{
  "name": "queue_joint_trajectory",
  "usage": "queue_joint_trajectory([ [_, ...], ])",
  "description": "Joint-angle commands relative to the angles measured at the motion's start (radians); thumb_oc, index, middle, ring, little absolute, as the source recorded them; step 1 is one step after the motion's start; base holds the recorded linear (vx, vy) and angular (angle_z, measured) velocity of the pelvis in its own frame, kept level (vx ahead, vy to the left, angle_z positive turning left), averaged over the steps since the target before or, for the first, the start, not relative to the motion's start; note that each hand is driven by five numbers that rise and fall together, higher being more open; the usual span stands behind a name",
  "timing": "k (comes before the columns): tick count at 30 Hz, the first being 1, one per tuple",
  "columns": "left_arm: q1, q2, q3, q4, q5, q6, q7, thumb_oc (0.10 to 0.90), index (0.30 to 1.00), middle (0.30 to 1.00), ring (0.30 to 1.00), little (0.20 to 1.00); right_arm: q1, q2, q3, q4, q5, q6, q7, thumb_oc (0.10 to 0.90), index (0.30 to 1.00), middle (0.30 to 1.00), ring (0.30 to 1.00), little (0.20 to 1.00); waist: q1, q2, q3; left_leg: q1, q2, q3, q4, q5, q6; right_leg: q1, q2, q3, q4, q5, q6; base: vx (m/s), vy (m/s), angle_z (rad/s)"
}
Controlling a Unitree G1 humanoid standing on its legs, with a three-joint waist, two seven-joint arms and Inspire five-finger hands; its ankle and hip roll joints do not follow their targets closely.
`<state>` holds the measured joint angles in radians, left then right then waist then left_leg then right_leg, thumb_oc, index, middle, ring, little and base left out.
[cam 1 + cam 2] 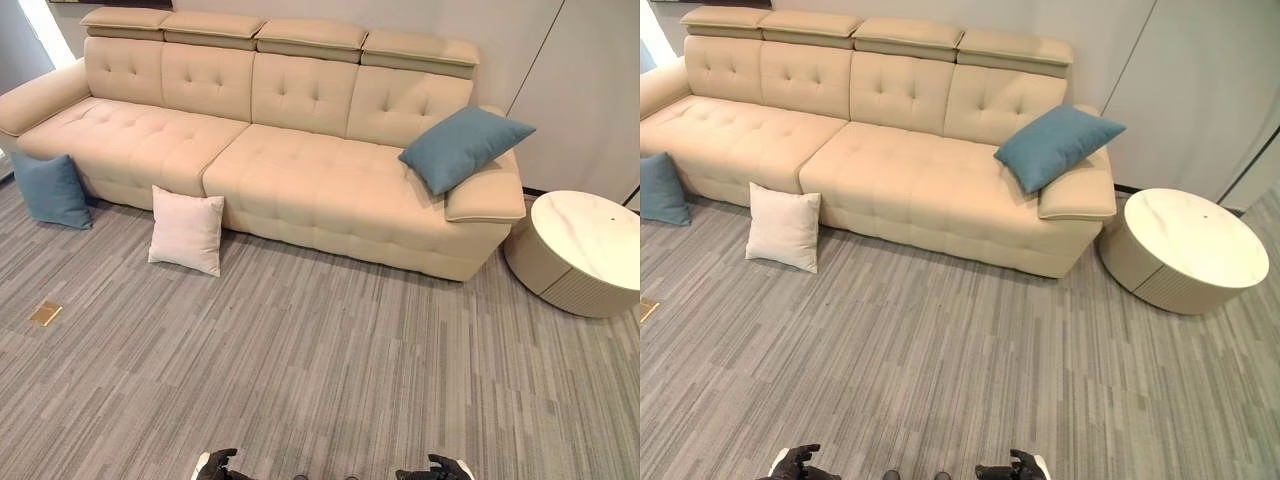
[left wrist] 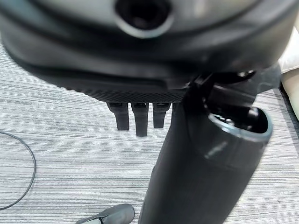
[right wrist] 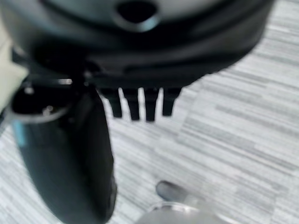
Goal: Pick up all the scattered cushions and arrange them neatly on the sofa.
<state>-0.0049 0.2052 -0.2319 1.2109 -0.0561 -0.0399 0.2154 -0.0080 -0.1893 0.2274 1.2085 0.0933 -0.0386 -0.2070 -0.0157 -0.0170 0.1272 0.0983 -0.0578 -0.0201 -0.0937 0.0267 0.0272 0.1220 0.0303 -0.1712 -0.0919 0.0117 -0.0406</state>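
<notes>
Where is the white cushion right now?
The white cushion stands on the carpet, leaning against the sofa front near its middle seam, with a blue cushion on the floor further to the robot's left.

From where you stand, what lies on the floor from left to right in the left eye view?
Blue square fabric cushion → small flat gold plate → white square fabric cushion → round white marble-topped side table.
</notes>
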Motion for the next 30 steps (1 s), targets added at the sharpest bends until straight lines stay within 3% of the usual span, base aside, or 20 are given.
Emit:
queue_joint_trajectory([
  [1,-0.058,-0.03,-0.032,0.039,0.012,-0.023,0.038,0.8,0.9,0.9,0.9,0.9,-0.028,-0.008,0.012,-0.013,0.015,-0.036,-0.035,0.8,0.9,0.9,0.9,0.9,0.001,-0.012,0.01,0.017,0.062,0.068,0.006,-0.104,-0.049,0.013,-0.078,0.03,0.005,-0.047,0.13,0.0,0.0,0.0],
  [13,-0.055,-0.021,-0.025,0.027,-0.007,-0.022,0.043,0.8,0.9,0.9,0.9,0.9,0.001,-0.01,-0.007,-0.036,0.025,-0.04,-0.045,0.8,0.9,0.9,0.9,0.9,-0.02,-0.005,0.011,0.028,0.073,0.071,0.006,-0.105,-0.053,0.02,-0.068,0.042,0.005,-0.057,0.118,0.02,-0.042,0.0],
  [18,-0.073,-0.014,-0.038,0.003,-0.023,-0.028,0.052,0.8,0.9,0.9,0.9,0.9,0.009,-0.002,-0.019,-0.056,0.028,-0.041,-0.061,0.8,0.9,0.9,0.9,0.9,-0.041,0.009,0.03,0.011,0.099,0.081,0.012,-0.079,-0.068,-0.024,-0.056,0.054,0.052,-0.077,0.095,0.0,-0.07,-0.01],
  [20,-0.079,-0.013,-0.04,-0.008,-0.029,-0.03,0.05,0.8,0.9,0.9,0.9,0.9,0.01,-0.002,-0.025,-0.06,0.035,-0.044,-0.063,0.8,0.9,0.9,0.9,0.9,-0.044,0.01,0.035,-0.004,0.102,0.083,0.032,-0.08,-0.071,-0.031,-0.055,0.056,0.058,-0.081,0.091,-0.02,-0.05,-0.01],
  [24,-0.096,-0.016,-0.051,-0.042,-0.06,-0.038,0.039,0.8,0.9,0.9,0.9,0.9,0.015,-0.01,-0.041,-0.092,0.054,-0.052,-0.074,0.8,0.9,0.9,0.9,0.9,-0.055,0.004,0.06,-0.081,0.107,0.091,0.181,-0.101,-0.086,-0.04,-0.055,0.061,0.071,-0.09,0.071,-0.01,-0.079,0.03],
  [26,-0.103,-0.028,-0.058,-0.043,-0.072,-0.041,0.039,0.8,0.9,0.9,0.9,0.9,0.014,-0.013,-0.04,-0.086,0.052,-0.054,-0.081,0.8,0.9,0.9,0.9,0.9,-0.055,0.002,0.078,-0.121,0.111,0.09,0.267,-0.082,-0.093,-0.039,-0.056,0.061,0.081,-0.094,0.062,0.03,-0.049,0.04],
  [29,-0.102,-0.031,-0.061,-0.045,-0.077,-0.043,0.039,0.8,0.9,0.9,0.9,0.9,0.013,-0.015,-0.041,-0.085,0.054,-0.054,-0.079,0.8,0.9,0.9,0.9,0.9,-0.054,0.001,0.083,-0.142,0.112,0.088,0.289,-0.072,-0.091,-0.04,-0.057,0.06,0.089,-0.097,0.06,0.05,-0.002,0.07],
  [30,-0.101,-0.038,-0.07,-0.043,-0.076,-0.042,0.036,0.8,0.9,0.9,0.9,0.9,0.015,-0.02,-0.04,-0.076,0.05,-0.054,-0.078,0.8,0.9,0.9,0.9,0.9,-0.051,-0.003,0.082,-0.175,0.093,0.082,0.263,-0.09,-0.076,-0.036,-0.062,0.069,0.089,-0.106,0.065,0.15,0.028,0.24],
])
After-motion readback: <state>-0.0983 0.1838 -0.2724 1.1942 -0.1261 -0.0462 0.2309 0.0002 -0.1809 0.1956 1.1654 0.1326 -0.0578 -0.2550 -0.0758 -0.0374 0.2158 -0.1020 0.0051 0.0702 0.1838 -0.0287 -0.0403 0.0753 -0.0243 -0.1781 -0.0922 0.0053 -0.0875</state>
